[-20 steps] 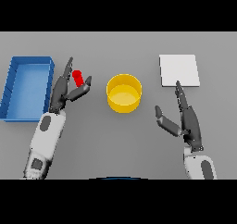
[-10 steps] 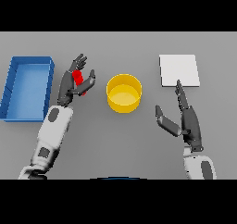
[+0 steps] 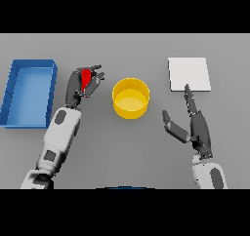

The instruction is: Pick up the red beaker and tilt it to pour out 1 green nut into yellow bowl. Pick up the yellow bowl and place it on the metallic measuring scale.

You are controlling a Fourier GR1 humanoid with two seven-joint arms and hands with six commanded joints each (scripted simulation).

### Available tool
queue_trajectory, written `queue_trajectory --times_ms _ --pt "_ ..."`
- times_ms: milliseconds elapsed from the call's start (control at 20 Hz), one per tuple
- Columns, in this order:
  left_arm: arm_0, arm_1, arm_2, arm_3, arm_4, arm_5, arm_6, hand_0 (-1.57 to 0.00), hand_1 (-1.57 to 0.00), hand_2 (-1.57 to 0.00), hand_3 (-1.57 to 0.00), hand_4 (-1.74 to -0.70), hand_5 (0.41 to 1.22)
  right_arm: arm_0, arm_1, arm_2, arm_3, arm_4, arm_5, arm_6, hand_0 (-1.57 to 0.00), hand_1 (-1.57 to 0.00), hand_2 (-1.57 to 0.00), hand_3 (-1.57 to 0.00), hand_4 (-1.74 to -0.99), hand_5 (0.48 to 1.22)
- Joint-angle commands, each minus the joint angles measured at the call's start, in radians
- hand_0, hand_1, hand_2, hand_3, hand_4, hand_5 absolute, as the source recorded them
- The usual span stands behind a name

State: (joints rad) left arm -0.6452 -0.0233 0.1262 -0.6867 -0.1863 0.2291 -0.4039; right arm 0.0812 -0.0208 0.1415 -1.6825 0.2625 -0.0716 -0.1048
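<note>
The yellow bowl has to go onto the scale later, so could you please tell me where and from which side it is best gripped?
Probably the yellow bowl is best taken by its right rim wall, from the right, by the open right hand. It stands upright with its mouth open upward, and the left hand is occupied with the red beaker.

We count one red beaker (image 3: 86,77), upper left of centre, gripped in the left hand (image 3: 78,85). One yellow bowl (image 3: 131,98) at frame centre. One metallic measuring scale (image 3: 189,74), a pale square plate, upper right. One blue tray (image 3: 29,92) at the far left. Two hands total: the left one mentioned, plus one right hand (image 3: 195,127) at lower right, fingers straight, holding nothing. One grey table (image 3: 122,152) under all of it. We can't see any green nut, so no count there.
</note>
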Motion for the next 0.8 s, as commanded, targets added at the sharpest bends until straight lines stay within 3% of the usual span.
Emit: queue_trajectory --times_ms 0,200,300,500,650,750 --pt "-0.009 0.01 0.003 0.001 -0.002 0.006 0.012 -1.46 -1.47 -1.47 -1.42 -1.69 1.129 -0.008 -0.002 -0.005 0.011 0.001 -0.004 -0.004 0.0 0.0 0.0 0.0 -1.186 0.67" --pt "0.0 0.048 -0.041 -0.093 -0.027 -0.002 0.056 -1.53 -1.53 -1.53 -1.51 -1.72 1.126 0.005 -0.012 0.003 0.008 0.033 -0.018 -0.035 0.0 0.0 0.0 0.0 -1.127 0.659" --pt "0.002 0.072 -0.1 -0.145 -0.076 -0.018 0.091 -1.54 -1.54 -1.54 -1.53 -1.73 1.13 0.001 -0.013 0.003 0.016 0.048 -0.028 -0.024 0.0 0.0 0.0 0.0 -1.108 0.656" --pt "-0.041 0.161 -0.257 -0.209 -0.248 -0.055 0.209 -1.56 -1.56 -1.56 -1.55 -1.74 1.136 0.008 -0.018 0.003 0.011 0.048 -0.025 -0.033 0.0 0.0 0.0 0.0 -1.092 0.661" --pt "-0.025 0.191 -0.317 -0.266 -0.292 -0.092 0.252 -1.56 -1.56 -1.56 -1.55 -1.74 1.123 0.012 -0.018 0.01 0.005 0.036 -0.008 -0.044 0.0 0.0 0.0 0.0 -1.092 0.668" --pt "-0.01 0.209 -0.338 -0.299 -0.301 -0.114 0.274 -1.56 -1.56 -1.56 -1.55 -1.74 1.136 0.011 -0.016 0.012 -0.001 0.044 -0.011 -0.018 0.0 0.0 0.0 0.0 -1.092 0.664"
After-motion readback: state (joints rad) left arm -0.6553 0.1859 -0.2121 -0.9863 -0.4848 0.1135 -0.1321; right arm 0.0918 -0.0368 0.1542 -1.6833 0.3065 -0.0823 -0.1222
